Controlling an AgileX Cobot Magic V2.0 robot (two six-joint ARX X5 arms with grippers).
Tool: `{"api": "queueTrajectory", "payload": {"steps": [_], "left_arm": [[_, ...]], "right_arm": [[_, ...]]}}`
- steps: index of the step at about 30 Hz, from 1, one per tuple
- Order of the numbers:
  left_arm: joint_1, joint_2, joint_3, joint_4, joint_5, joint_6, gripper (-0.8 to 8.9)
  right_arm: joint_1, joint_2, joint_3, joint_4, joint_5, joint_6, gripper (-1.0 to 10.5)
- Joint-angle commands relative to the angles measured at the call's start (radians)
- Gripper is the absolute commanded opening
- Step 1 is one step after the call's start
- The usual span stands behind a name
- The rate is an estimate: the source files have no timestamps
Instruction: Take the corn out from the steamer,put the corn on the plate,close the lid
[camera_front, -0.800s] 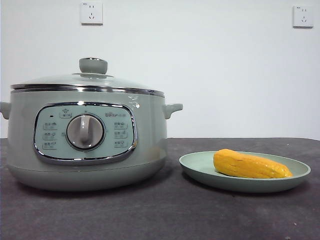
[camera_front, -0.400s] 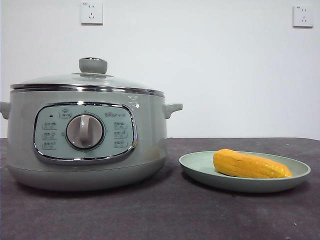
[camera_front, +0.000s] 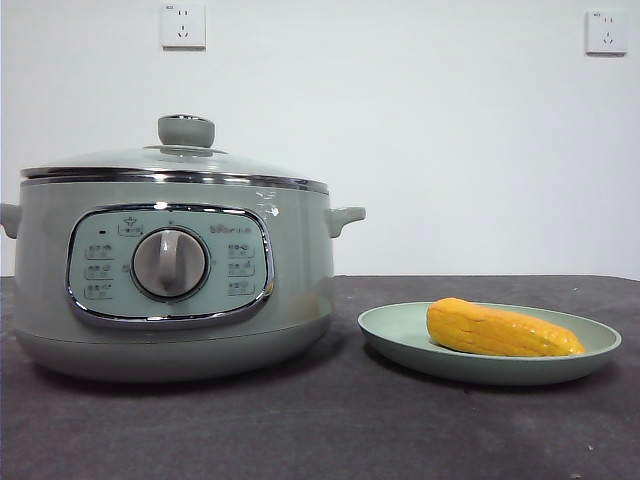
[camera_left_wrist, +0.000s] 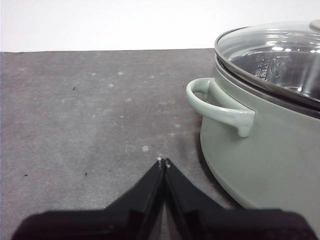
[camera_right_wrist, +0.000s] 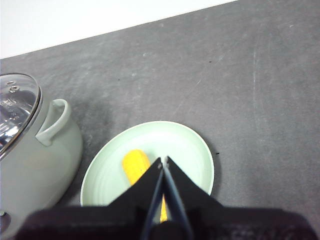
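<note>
Little remains to go wrong, by my judgement: the yellow-orange tapered corn cob (camera_front: 503, 331) lies on the shallow pale green round plate (camera_front: 400, 328), and the domed glass lid with its pale green knob (camera_front: 186, 131) sits on the large sage-green electric steamer (camera_front: 300, 270). The main risk is a hand dropping onto the cob or clipping the plate rim, since the right hand (camera_right_wrist: 163, 161) hangs in front of the plate with its jaws pressed together, holding nothing. The left hand (camera_left_wrist: 163, 162), also closed and empty, waits over the dark grey worktop (camera_front: 330, 430) beside the steamer's side handle (camera_left_wrist: 220, 105). In the front view the cob's long axis runs roughly nine to three, its narrow tip at three o'clock, away from the steamer.
</note>
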Motion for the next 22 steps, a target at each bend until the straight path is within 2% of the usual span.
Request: {"api": "queueTrajectory", "payload": {"steps": [1, 6, 8, 10, 14, 22], "left_arm": [[0.003, -0.004, -0.014, 0.003, 0.001, -0.006, -0.03], [0.003, -0.004, -0.014, 0.003, 0.001, -0.006, -0.03], [0.003, -0.004, -0.014, 0.003, 0.001, -0.006, -0.03], [0.003, -0.004, -0.014, 0.003, 0.0, -0.006, -0.03], [0.003, -0.004, -0.014, 0.003, 0.0, -0.006, -0.03], [0.003, -0.004, -0.014, 0.003, 0.0, -0.006, -0.03]], "right_arm": [[0.0, -0.001, -0.001, 0.003, 0.004, -0.001, 0.0], [-0.01, -0.026, -0.016, 0.001, 0.006, -0.163, 0.0], [-0.036, -0.055, -0.045, 0.039, -0.017, -0.25, 0.0], [-0.082, -0.093, -0.095, 0.104, -0.087, -0.309, 0.0], [-0.192, -0.179, -0.204, 0.206, -0.241, -0.333, 0.0], [-0.308, -0.335, -0.378, 0.224, -0.248, -0.333, 0.0]]}}
